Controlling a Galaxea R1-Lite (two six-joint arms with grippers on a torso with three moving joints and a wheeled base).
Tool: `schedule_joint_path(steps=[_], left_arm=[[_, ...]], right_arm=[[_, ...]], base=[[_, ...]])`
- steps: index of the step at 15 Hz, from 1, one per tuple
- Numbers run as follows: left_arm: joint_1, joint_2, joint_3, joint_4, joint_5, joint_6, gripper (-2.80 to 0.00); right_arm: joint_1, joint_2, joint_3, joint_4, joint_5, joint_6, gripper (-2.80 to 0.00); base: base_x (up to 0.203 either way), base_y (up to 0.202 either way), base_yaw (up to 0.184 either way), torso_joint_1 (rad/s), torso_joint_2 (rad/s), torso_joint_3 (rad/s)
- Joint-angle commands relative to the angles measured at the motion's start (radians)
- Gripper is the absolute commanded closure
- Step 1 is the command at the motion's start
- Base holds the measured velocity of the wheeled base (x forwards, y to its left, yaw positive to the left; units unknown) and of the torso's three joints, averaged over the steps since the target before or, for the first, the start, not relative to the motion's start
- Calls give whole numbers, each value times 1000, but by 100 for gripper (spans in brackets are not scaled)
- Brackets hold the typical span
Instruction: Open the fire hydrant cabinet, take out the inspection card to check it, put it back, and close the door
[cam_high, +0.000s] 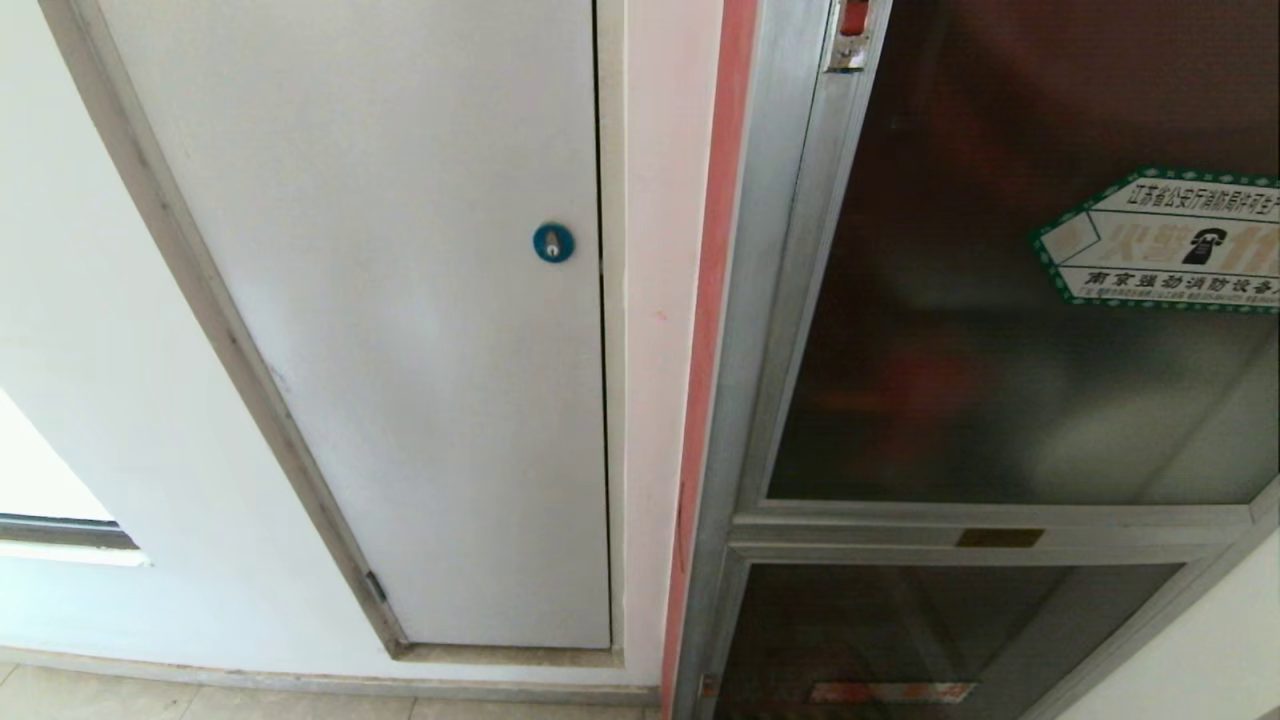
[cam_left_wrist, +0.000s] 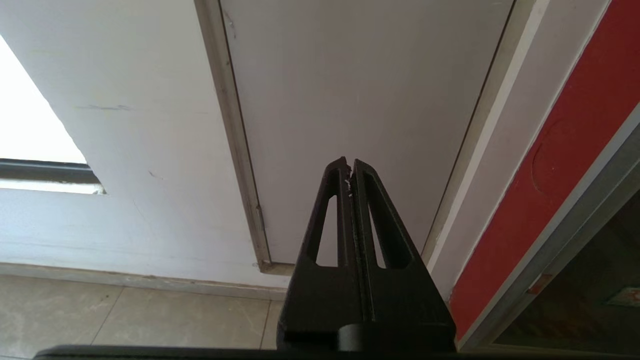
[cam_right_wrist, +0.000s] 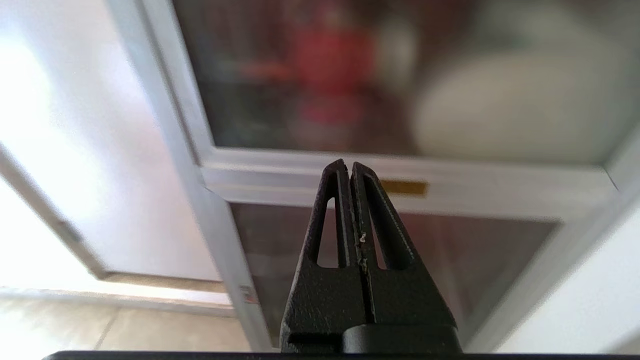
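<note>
Right gripper (cam_right_wrist: 349, 166) closed; tinted door (cam_high: 1000, 300) blurs cabinet contents.

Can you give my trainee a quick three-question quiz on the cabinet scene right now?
1. True or false: the door of the fire hydrant cabinet is open.
2. Which has shut fingers? A) left gripper only B) right gripper only C) both
3. Fill in: the round lock on the white panel is ____ in colour.

Key: 1 false; 2 C; 3 blue.
</note>
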Motion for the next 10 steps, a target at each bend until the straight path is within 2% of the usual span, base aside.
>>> schedule_joint_path(steps=[1, 7, 8, 10], left_arm=[[0, 1, 20, -1, 0, -1, 0], [0, 1, 20, 0, 0, -1, 0], [0, 1, 20, -1, 0, -1, 0], [0, 1, 20, -1, 0, -1, 0]], right_arm=[[1, 131, -73, 1, 19, 1, 0], [9, 508, -397, 0, 160, 2, 0], [29, 571, -458, 1, 179, 3, 0], [137, 687, -592, 7, 193, 16, 0]], base=[[0, 0, 0, 0, 0, 0], [0, 0, 0, 0, 0, 0], [0, 0, 0, 0, 0, 0], [0, 0, 0, 0, 0, 0]])
